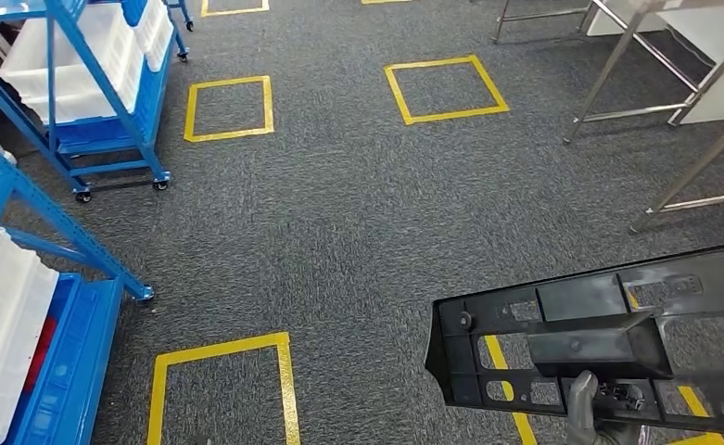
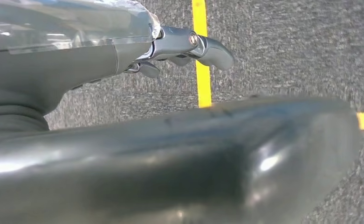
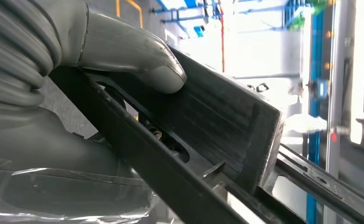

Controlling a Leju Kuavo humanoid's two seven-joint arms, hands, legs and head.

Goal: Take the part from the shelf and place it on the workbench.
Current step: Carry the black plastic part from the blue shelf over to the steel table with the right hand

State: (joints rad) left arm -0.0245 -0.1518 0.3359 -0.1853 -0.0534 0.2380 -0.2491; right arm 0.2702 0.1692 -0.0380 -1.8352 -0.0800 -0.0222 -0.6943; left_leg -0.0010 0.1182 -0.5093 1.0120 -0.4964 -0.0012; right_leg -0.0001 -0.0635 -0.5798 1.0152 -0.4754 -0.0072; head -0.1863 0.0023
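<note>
Right hand (image 1: 591, 413) clamped on the black part (image 1: 608, 338), thumb over the top flange and fingers underneath, as the right wrist view shows (image 3: 124, 51). Grip sits near the part's lower edge at about 5 o'clock in the head view, likely chosen so the long frame hangs out across the body without tipping

Part is off the shelf and carried low over the grey carpet (image 1: 358, 213), long axis running roughly 8 to 2 o'clock, slightly tilted. One end is at about 5 o'clock, the other runs off frame at 3 o'clock

Left hand (image 2: 184, 46) holds nothing: fingers apart and loosely curved, hanging over the carpet and a yellow tape line (image 2: 201, 56). Looks parked at the side, so the carry is single-handed

Blue shelf racks (image 1: 70, 111) with white bins (image 1: 84, 46) at 9 to 11 o'clock, so the pick is judged done. Metal frame legs (image 1: 617, 74) at 1 to 2 o'clock may belong to the worktop, cannot confirm, no top surface seen

Judgement: transit phase, placement not yet done. Risk is the overhanging end swinging into those legs, or the part rotating in a one-point grip
</note>
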